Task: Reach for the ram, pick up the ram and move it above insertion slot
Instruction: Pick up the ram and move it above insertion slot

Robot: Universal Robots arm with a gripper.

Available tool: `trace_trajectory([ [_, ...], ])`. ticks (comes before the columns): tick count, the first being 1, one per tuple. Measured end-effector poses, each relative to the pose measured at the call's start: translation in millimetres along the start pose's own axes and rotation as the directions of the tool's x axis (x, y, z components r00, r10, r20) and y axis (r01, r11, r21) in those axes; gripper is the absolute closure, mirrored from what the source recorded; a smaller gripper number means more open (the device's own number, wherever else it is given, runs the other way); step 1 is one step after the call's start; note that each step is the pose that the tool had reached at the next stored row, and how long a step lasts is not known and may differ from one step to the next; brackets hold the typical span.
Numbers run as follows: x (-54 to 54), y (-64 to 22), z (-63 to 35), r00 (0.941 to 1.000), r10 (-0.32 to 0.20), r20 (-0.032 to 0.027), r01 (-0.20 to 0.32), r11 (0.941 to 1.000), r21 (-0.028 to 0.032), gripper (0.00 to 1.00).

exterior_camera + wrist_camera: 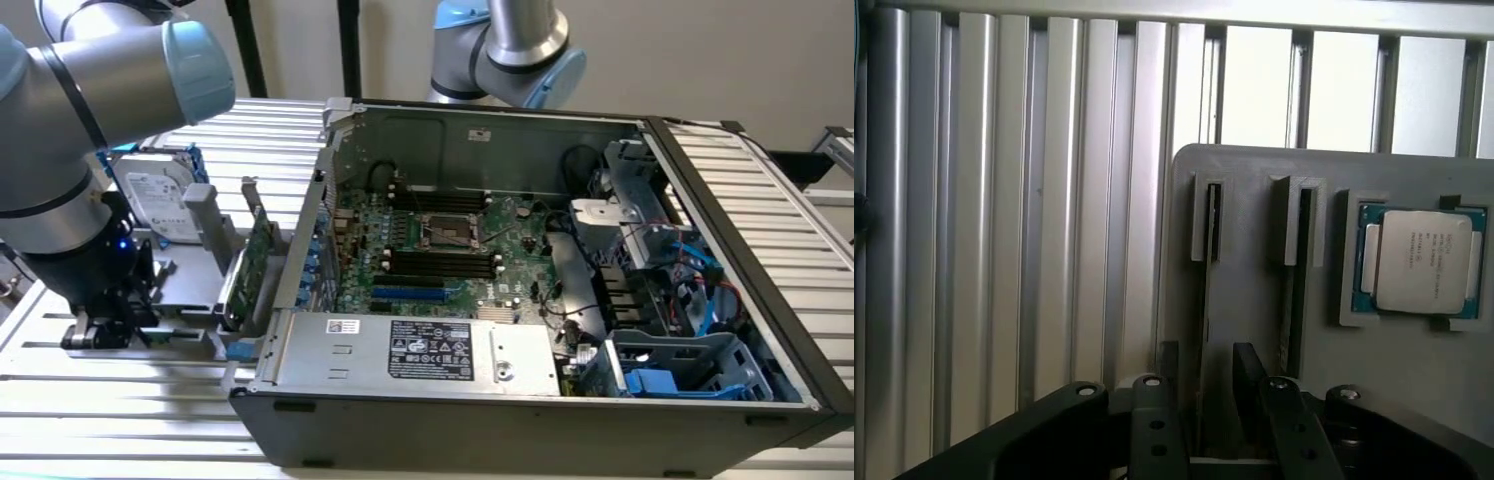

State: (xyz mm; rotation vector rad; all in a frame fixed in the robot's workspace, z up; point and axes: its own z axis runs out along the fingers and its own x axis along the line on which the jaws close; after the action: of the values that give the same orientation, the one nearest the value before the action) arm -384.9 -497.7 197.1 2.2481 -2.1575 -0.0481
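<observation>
Ribbed aluminium worktop [1004, 200] carries a grey holder [1244, 300] with the thin, dark-edged ram [1206, 290] standing edgewise. The released pincer [1206, 365] straddles it. It is likely light, stiff and fragile: clamp its flat faces.

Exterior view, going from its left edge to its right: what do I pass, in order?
gripper → silver hard drive → green expansion card → black memory sockets → drive cage

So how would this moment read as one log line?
stage: reach | pincer: open, astride ram | ram: standing in grey holder, not yet lifted
</observation>
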Motion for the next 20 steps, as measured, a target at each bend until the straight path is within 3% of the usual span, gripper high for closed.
trace_trajectory([
  [5, 0.0, -0.1, 0.2, 1.0000, 0.000, 0.0002, 0.000, 1.0000, 0.0001, 0.85],
  [12, 0.0, -0.1, 0.2, 1.0000, 0.000, 0.0011, 0.000, 1.0000, 0.0002, 0.87],
  [20, 0.2, 0.0, -0.2, 0.9998, 0.019, 0.0074, -0.019, 0.9998, 0.0004, 0.87],
])
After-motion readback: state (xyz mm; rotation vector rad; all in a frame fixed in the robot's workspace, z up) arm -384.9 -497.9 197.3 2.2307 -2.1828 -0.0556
